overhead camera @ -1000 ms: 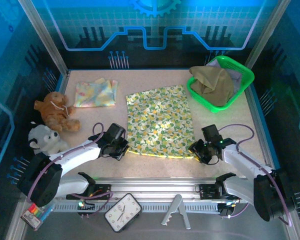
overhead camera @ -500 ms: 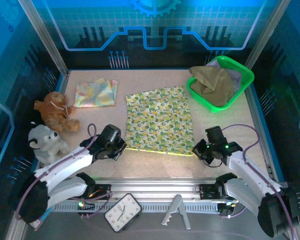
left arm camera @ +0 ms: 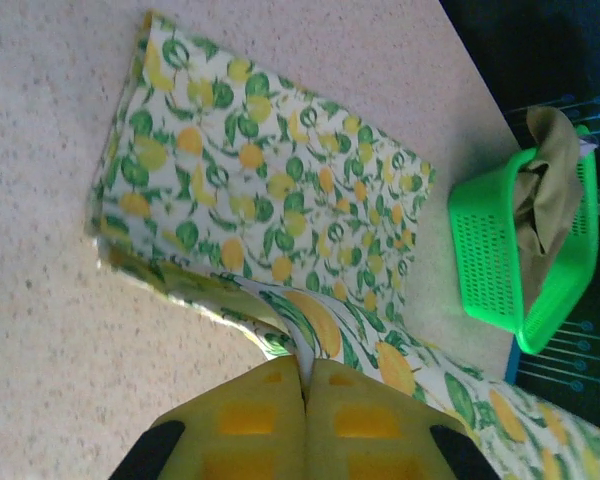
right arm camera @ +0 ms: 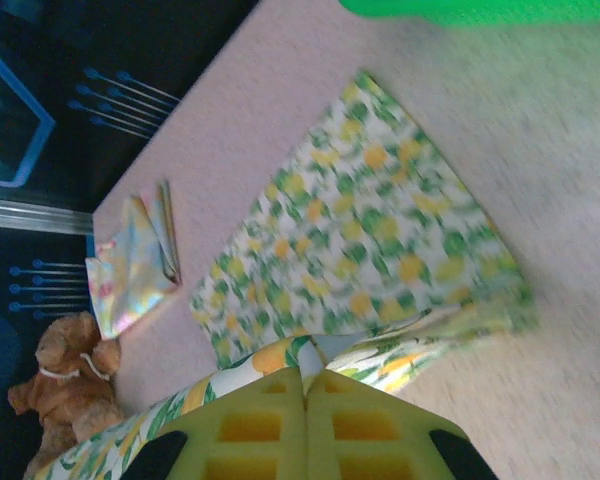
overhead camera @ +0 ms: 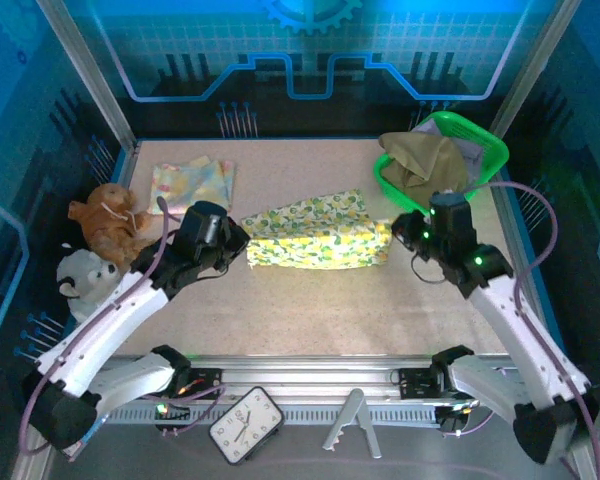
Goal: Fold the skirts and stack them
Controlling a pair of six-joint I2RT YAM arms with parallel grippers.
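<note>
Yellow-green floral skirt [overhead camera: 315,232] pinched at both near corners, left gripper [overhead camera: 232,245] and right gripper [overhead camera: 405,232] clamped shut; corners to be laid level onto the far hem.

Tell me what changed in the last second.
The right claw closed on the near hem of the floral skirt; with the left claw already gripping, both carried that hem toward the far side, folding the skirt over. The basket, olive skirt, pastel cloth and plush toys stayed put.
</note>
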